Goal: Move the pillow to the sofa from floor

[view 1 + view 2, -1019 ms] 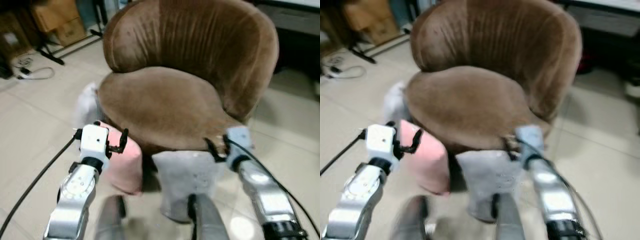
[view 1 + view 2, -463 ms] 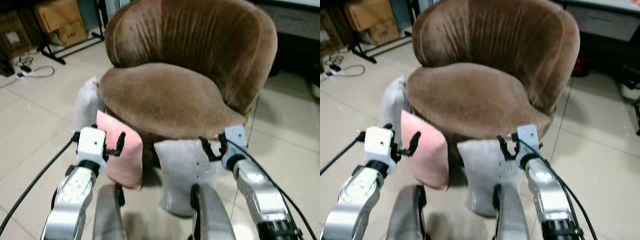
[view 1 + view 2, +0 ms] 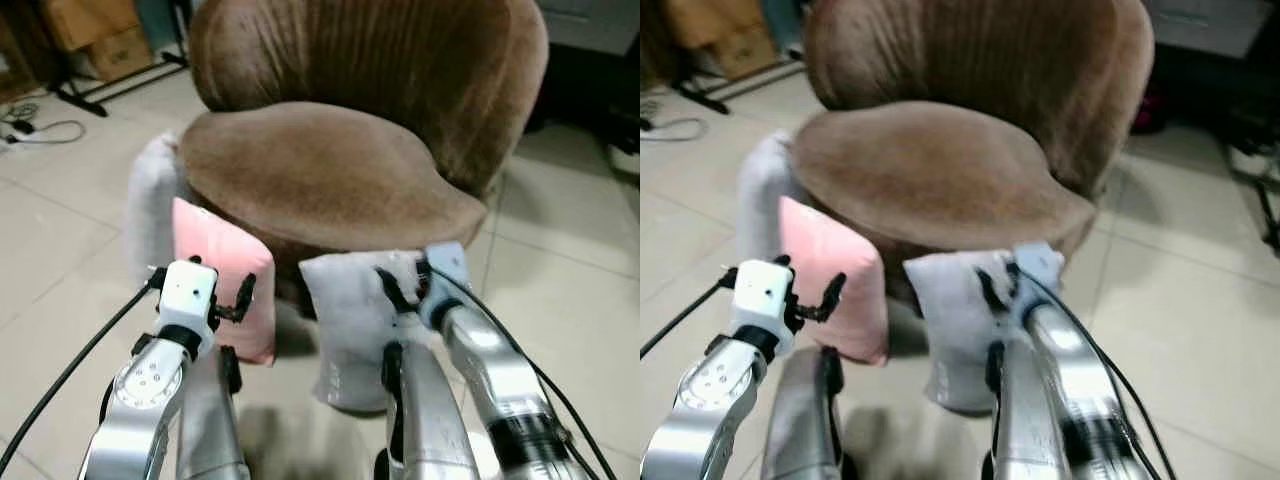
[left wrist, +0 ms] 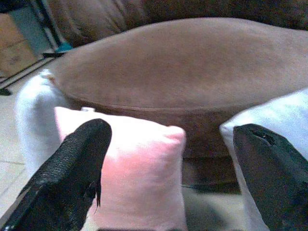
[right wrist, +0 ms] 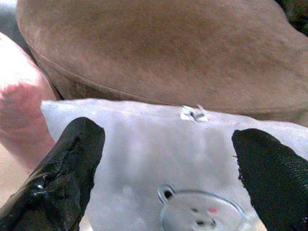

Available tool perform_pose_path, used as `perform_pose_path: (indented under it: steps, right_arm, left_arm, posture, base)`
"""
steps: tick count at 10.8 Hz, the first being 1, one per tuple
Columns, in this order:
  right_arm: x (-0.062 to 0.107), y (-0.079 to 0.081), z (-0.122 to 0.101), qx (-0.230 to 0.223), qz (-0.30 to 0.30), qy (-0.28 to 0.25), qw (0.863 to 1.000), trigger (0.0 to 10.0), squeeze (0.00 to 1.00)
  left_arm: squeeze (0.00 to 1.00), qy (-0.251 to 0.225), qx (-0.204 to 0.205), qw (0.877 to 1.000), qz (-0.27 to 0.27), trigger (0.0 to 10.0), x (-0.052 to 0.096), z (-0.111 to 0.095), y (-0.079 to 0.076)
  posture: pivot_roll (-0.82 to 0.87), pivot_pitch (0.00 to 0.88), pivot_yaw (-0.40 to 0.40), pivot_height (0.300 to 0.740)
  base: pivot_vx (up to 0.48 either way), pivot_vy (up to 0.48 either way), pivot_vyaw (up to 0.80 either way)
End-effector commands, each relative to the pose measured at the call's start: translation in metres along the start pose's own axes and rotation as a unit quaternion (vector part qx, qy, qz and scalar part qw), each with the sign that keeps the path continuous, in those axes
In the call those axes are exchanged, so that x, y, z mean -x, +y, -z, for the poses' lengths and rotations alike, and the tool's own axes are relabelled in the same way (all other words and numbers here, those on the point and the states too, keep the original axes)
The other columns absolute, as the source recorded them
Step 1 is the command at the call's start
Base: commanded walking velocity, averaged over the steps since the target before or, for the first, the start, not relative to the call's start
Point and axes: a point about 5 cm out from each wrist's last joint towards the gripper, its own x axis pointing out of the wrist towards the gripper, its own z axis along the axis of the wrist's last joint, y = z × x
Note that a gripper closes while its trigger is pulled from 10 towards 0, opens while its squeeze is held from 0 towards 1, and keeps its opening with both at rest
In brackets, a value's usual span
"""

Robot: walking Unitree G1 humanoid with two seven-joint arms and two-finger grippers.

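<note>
A pink pillow [image 3: 222, 270] and a pale grey pillow [image 3: 350, 320] stand on the floor, leaning against the front of the brown velvet sofa chair [image 3: 330, 170]. A third, white pillow [image 3: 148, 200] leans at the chair's left side. My left gripper [image 3: 238, 298] is open, just in front of the pink pillow's top edge. In the left wrist view its fingers [image 4: 72, 163] frame the pink pillow [image 4: 139, 178]. My right gripper [image 3: 400, 285] is open at the grey pillow's top edge, with the grey pillow [image 5: 159, 159] between its fingers [image 5: 62, 168] in the right wrist view.
Cardboard boxes [image 3: 95, 30], black stand legs [image 3: 95, 95] and a cable [image 3: 40, 130] lie on the tiled floor at the back left. Dark furniture [image 3: 590, 60] stands behind the chair on the right. Bare tiles [image 3: 560, 260] stretch to the right of the chair.
The camera has come closer and tilted down, so the chair sits higher in view. My right gripper has moved left and forward onto the grey pillow's top edge. The left gripper has moved down.
</note>
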Motion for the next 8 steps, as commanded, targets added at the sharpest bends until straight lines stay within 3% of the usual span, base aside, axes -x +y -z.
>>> perform_pose_path:
  steps: [1, 3, 6, 7, 8]
  right_arm:
    - [-0.005, -0.002, -0.001, -0.004, 0.009, 0.004, 1.0, 10.0, 1.0]
    - [-0.021, 0.0, 0.004, -0.004, 0.03, 0.044, 0.999, 10.0, 1.0]
    - [-0.038, 0.015, 0.011, 0.006, 0.01, 0.088, 0.996, 10.0, 1.0]
    - [-0.044, 0.018, 0.01, 0.023, 0.03, 0.091, 0.995, 10.0, 0.0]
    - [-0.048, 0.021, 0.01, 0.02, 0.048, 0.091, 0.995, 10.0, 0.0]
  left_arm:
    - [0.0, 0.003, -0.006, 1.0, 0.015, 10.0, 0.002, -0.001, -0.002]
    - [0.0, 0.009, -0.009, 0.998, 0.064, 10.0, 0.003, 0.0, -0.005]
    - [0.0, 0.021, -0.012, 0.992, 0.127, 10.0, 0.007, 0.0, -0.003]
    - [0.0, 0.025, -0.019, 0.989, 0.141, 10.0, 0.009, 0.0, -0.003]
    - [0.0, 0.029, -0.022, 0.988, 0.147, 10.0, 0.011, 0.0, -0.002]
  posture:
    - [-0.07, 0.0, -0.008, 0.43]
    - [-0.05, 0.0, -0.012, 0.43]
    - [-0.03, 0.0, 0.002, 0.43]
    - [-0.02, 0.0, 0.014, 0.43]
    - [-0.01, 0.0, 0.021, 0.43]
  base:
    - [0.0, 0.0, 0.0]
    - [0.0, 0.0, 0.0]
    - [0.0, 0.0, 0.0]
    - [0.0, 0.0, 0.0]
    - [0.0, 0.0, 0.0]
